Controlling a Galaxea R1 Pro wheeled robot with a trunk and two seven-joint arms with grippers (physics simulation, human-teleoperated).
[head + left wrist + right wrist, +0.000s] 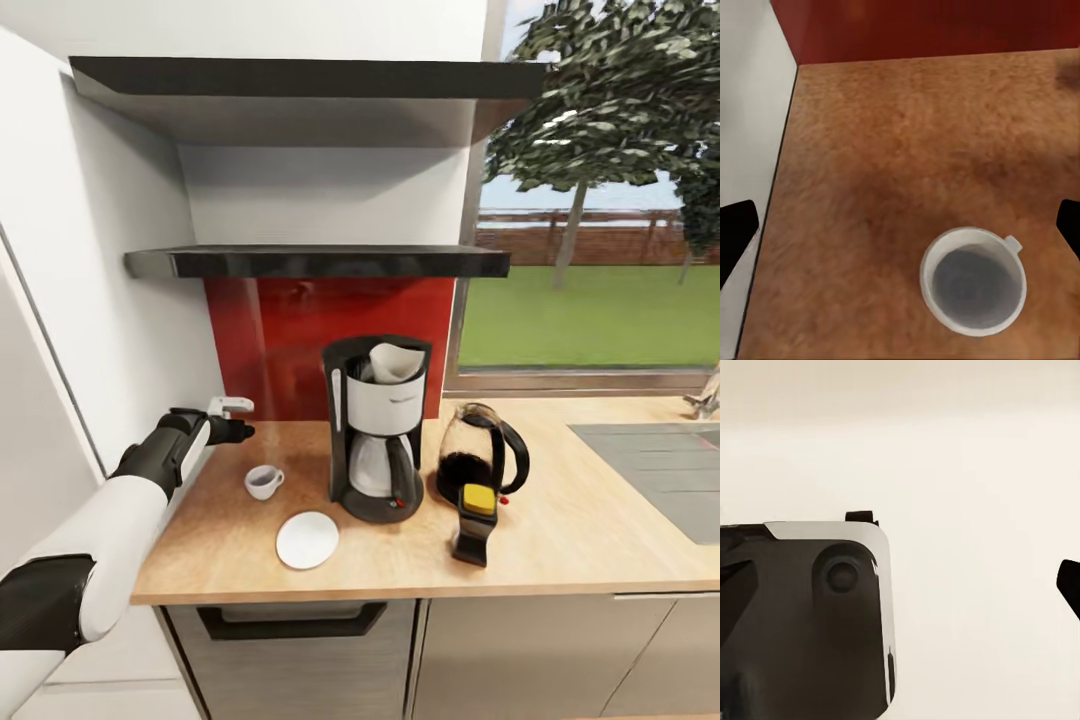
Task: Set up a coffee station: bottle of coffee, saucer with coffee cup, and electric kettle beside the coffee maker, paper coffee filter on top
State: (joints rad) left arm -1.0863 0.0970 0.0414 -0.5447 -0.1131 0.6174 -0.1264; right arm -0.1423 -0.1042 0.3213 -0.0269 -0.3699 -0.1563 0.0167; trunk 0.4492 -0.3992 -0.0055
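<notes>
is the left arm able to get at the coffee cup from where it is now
Probably yes. The left gripper hovers open above the kitchen countertop, with the coffee cup upright just below and in front of it. Nothing stands between them; the saucer and coffee maker sit off to the side.

My head camera looks down at the counter [560, 560]; my left wrist camera hovers close above its back-left corner, sharing the coffee cup [263, 482].
</notes>
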